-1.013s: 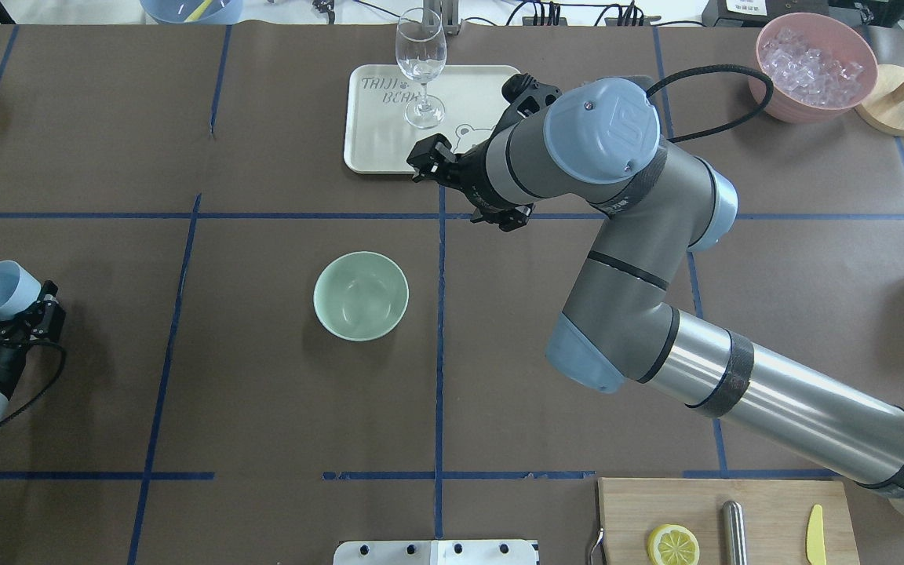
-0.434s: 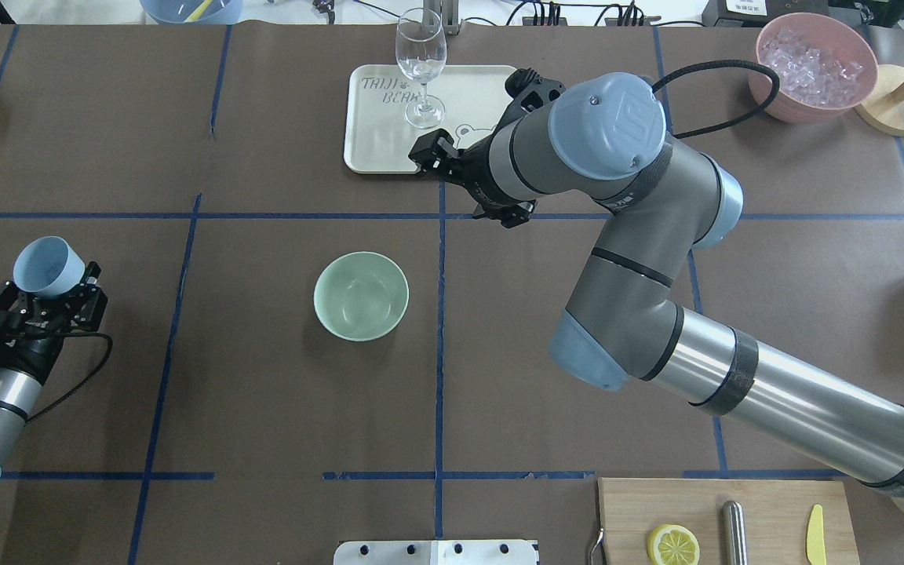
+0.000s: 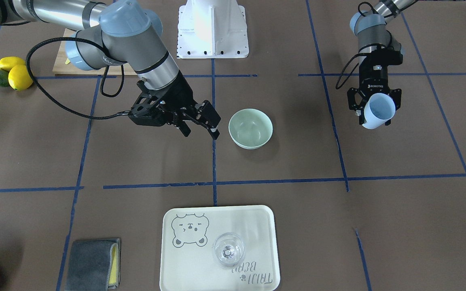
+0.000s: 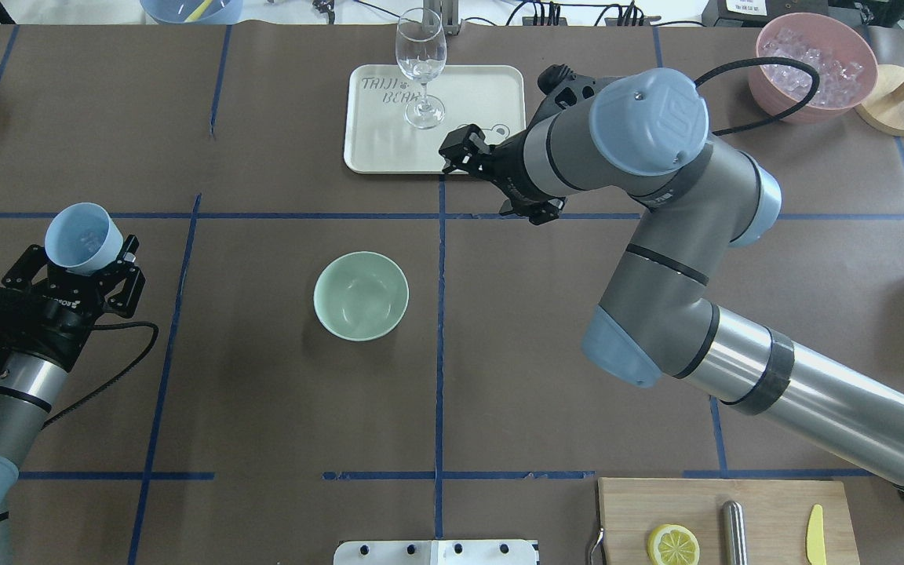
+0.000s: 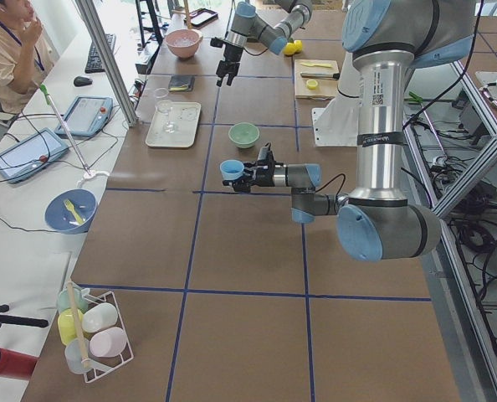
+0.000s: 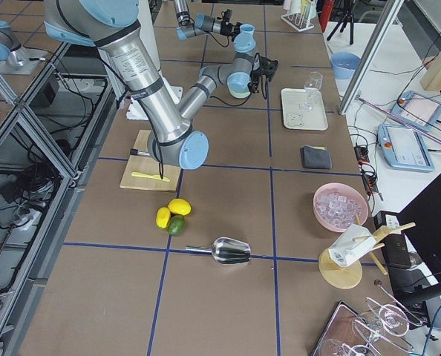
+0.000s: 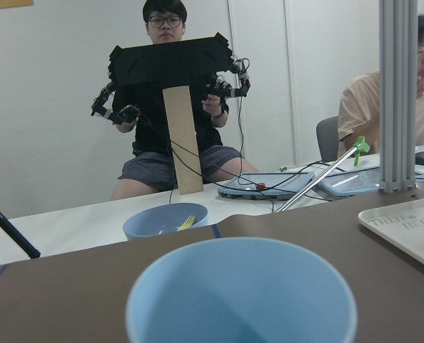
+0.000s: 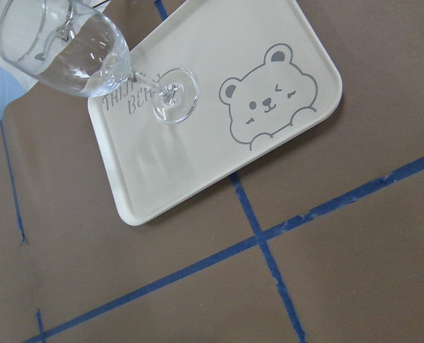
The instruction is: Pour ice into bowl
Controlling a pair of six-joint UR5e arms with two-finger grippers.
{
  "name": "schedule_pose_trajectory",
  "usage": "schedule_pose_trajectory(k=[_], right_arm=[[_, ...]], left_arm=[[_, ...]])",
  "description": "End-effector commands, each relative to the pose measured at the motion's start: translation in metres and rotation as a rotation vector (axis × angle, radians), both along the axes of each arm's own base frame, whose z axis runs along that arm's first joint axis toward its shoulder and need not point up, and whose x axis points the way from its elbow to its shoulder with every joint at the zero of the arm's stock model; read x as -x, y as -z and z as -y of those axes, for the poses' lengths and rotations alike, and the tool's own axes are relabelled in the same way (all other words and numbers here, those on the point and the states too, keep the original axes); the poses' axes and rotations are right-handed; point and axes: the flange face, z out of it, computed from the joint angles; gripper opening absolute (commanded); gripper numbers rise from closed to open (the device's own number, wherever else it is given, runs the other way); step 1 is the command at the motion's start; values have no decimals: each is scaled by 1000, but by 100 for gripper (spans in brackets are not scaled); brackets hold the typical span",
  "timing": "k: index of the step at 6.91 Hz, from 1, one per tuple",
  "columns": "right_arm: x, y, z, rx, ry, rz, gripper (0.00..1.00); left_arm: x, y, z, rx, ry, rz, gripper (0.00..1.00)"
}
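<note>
My left claw (image 4: 79, 263) is clamped around the light blue cup (image 4: 83, 238), one finger on each side of its wall. The cup hangs above the surface (image 4: 264, 408) with its mouth up. It is well apart from the bowl (image 4: 361, 296), out on the bowl's left. In the overhead view I see a few pale glints at the bottom of the cup, too small for me to say whether they are cubes. The wrist camera shows only the rim and upper wall.

My right claw (image 3: 200, 129) has its jaws spread wide with nothing between them. It hangs above the surface, past the bowl and to its right, short of the near edge of the tray (image 4: 373, 153).

The bowl stands upright on the surface between the two arms. Its pale green inside looks bare, and neither claw touches it.

Past the bowl, on the side away from me, the cream tray with the bear drawing lies flat. A clear wine glass (image 4: 421, 67) stands upright on it.

Much farther to the bowl's right, at the far edge, the pink container (image 4: 774, 102) holds a heap of ice (image 4: 813, 59).

On my side of the bowl and to its right lies a wooden board (image 4: 766, 502). It carries a lemon slice (image 4: 673, 544), a metal handle and a small yellow knife.
</note>
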Motion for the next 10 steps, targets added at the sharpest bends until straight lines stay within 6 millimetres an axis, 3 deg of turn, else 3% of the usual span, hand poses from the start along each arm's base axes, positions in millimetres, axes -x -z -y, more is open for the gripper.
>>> schedule_pose_trajectory(k=[1,4,5,6,7,10], right_arm=[[-38,-21,9,-1,24,-6,100],[-49,-31,8,2,6,-17,100],[-67,-38,-1,-3,-7,-14,100],[-90,-32,-3,-17,-21,7,100],[-98,-25,-3,-24,-29,15,100],[-102,-25,-1,-26,-38,16,100]], left_arm=[[-38,45,-6,-78,-41,250,0],[-122,112,7,-45,-68,463,0],[-155,137,1,-50,-103,649,0],[-161,142,3,-65,-85,748,0],[-163,147,2,-118,-89,943,0],[-166,142,-1,-191,-60,1343,0]])
